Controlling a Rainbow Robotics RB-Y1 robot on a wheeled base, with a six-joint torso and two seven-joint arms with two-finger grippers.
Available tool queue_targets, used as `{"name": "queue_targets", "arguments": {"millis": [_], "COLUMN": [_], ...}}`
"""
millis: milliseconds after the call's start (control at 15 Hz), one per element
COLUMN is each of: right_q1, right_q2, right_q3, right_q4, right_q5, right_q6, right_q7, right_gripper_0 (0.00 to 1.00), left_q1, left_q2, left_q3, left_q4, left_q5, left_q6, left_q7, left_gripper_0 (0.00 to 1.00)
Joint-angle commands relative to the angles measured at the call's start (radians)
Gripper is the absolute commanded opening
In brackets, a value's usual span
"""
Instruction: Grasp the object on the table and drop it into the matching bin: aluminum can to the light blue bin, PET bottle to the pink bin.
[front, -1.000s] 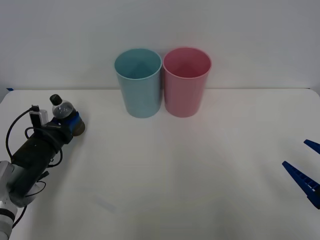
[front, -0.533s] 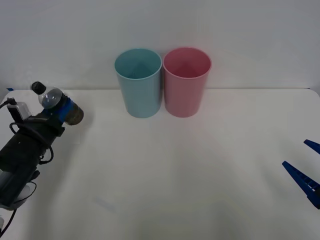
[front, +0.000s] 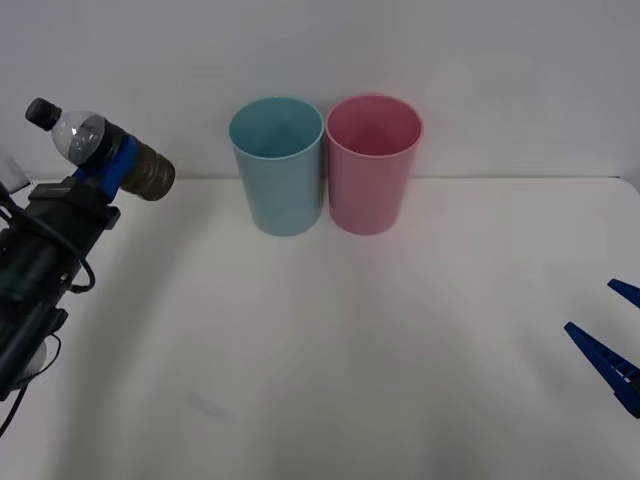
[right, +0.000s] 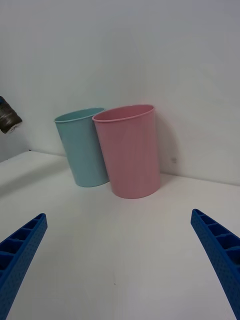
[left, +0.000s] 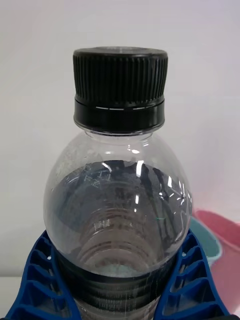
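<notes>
Your left gripper (front: 112, 168) is clamped on the bottle (front: 105, 155), its blue fingers (left: 192, 280) closed around the body just below the shoulder. The bottle is in the air at the far left of the front view, well off the table (front: 330, 340), lying nearly on its side with the black cap (front: 42, 111) pointing away from the bins and the labelled base toward them. In the left wrist view the grip looks square and symmetrical; no slip is evident.

The step in hand is the carry: the grasp is done, the drop is not.

Both bins stand upright at the back of the table, touching or very nearly so. The blue bin (front: 277, 165) is the nearer to your bottle; the pink bin (front: 373, 162) sits just beyond it. Both appear empty.

Your next move, as I judge it, calls for travel across and past the blue bin until the bottle is over the pink mouth, high enough to clear both rims. Because the two rims are so close, an early release would likely put the bottle in the wrong bin.

Your right gripper (front: 604, 345) waits well above the table at the right edge, jaws wide apart, holding nothing, well clear of the bins.
</notes>
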Motion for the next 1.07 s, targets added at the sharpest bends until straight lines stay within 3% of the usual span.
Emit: {"name": "queue_targets", "arguments": {"millis": [67,267,667,1067], "right_q1": [0.0,0.0,0.0,0.0], "right_q2": [0.0,0.0,0.0,0.0], "right_q3": [0.0,0.0,0.0,0.0], "right_q4": [0.0,0.0,0.0,0.0], "right_q5": [0.0,0.0,0.0,0.0], "right_q6": [0.0,0.0,0.0,0.0], "right_q7": [0.0,0.0,0.0,0.0], "right_gripper_0": [1.0,1.0,1.0,1.0], "left_q1": [-0.012,-0.055,-0.184,-0.498], "left_q2": [0.0,0.014,0.109,0.128], "left_q3": [0.0,-0.019,-0.137,-0.275], "left_q4": [-0.065,-0.068,-0.04,0.25], "left_q5": [-0.041,-0.049,-0.066,-0.064], "left_q6": [0.009,-0.001,-0.01,-0.04], "left_q7": [0.063,0.065,0.085,0.072], "left_gripper_0": [0.0,0.0,0.0,0.0]}}
